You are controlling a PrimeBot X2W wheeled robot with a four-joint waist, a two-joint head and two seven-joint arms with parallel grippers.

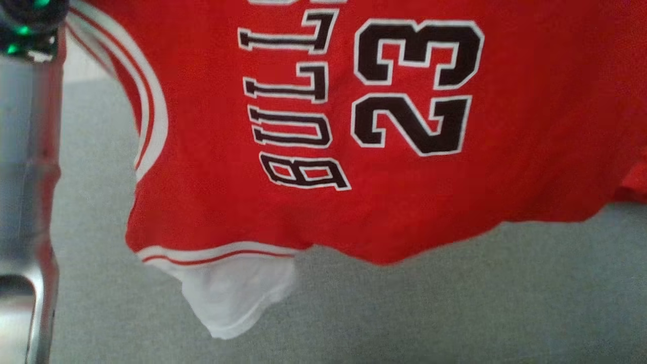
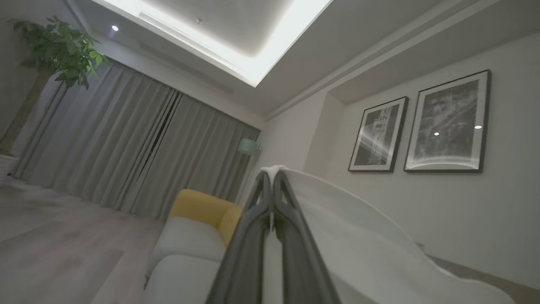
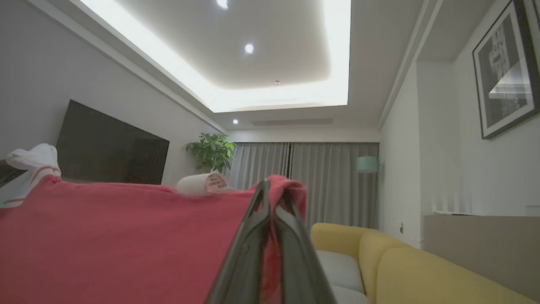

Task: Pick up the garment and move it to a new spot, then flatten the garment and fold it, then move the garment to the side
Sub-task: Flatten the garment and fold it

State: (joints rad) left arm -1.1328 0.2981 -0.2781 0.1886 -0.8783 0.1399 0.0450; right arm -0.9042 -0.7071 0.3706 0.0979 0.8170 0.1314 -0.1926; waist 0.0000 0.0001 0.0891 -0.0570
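jersey (image 1: 404, 212): hangs spread across head view from 10 to 3, lowest corner at 7, over grey surface (image 1: 455, 303) | left gripper (image 2: 273, 175): clenched on its white edge | right gripper (image 3: 270, 188): clenched on its red edge | forearm (image 1: 25, 151) at 9

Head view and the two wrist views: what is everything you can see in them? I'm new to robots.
red sleeveless basketball jersey: one, red with white trim and black 23, across the head view.
grey carpet-like surface: one, grey, below the jersey.
yellow fabric sofa: one, yellow with pale cushions, right wrist view's lower right.
framed black-and-white pictures: two, dark frames, on the wall.
long pleated curtains: one set, grey, far wall.
leafy potted plant: one, green, beside the curtains.
flat wall television: one, black, left wall.
pale robot forearm: one, silvery, head view's left edge.
left gripper: one, dark, shut on the jersey's white side.
right gripper: one, dark, shut on the jersey's red cloth.
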